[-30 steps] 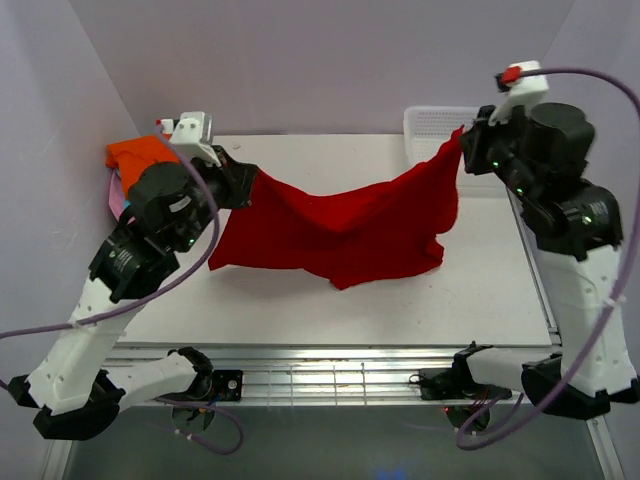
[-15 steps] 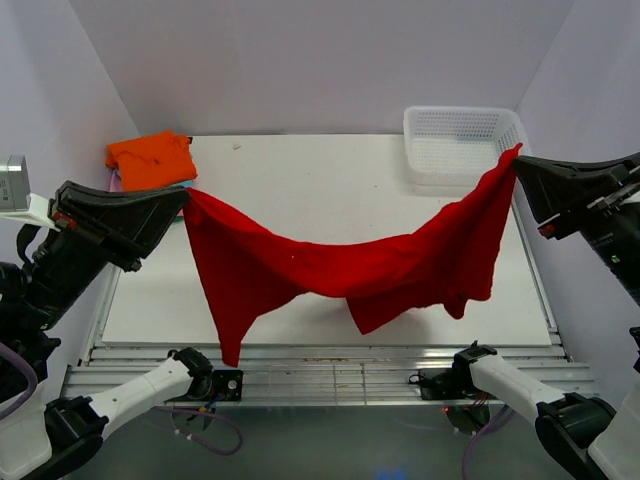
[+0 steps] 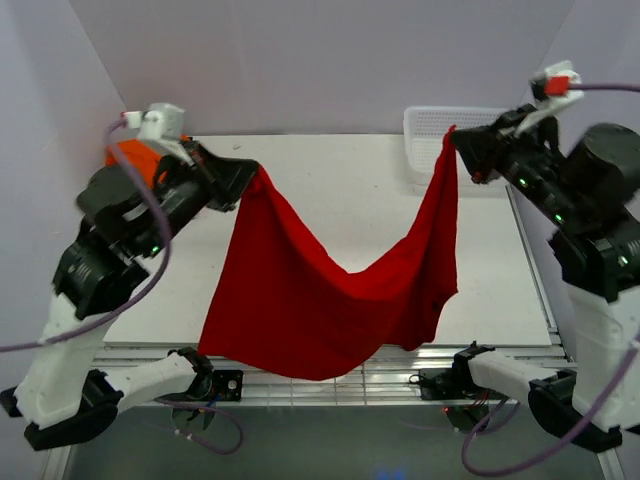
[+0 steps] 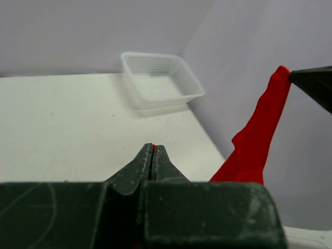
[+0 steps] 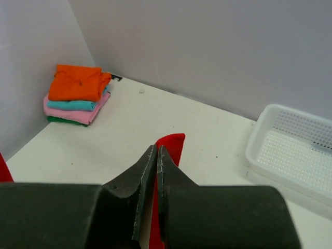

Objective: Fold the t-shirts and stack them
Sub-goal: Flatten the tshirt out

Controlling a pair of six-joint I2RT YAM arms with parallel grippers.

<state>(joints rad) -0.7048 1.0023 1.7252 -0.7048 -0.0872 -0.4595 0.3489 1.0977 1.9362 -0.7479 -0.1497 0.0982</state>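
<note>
1. Red t-shirt (image 3: 330, 300) is up in the air, strung between both arms and sagging in a deep swag left of and nearer than the basket (image 3: 412, 140).
2. My left fingers (image 4: 137, 168) are clamped shut on one top corner, well to the basket's left; only a sliver of red shows at the tips.
3. My right fingers (image 5: 142, 171) are pinched shut on the other corner, just beside the basket's near-left corner.
4. It reads as light, limp cloth: no stiffness, it droops and creases under its own weight, so I expect it to swing and bunch if I move fast.
5. Thin pinches like these could slip; I'd hold at hems or seams, where the cloth is doubled.
6. The folded stack (image 5: 78, 93) waits on the tabletop (image 3: 330, 190), far left of the basket.
</note>
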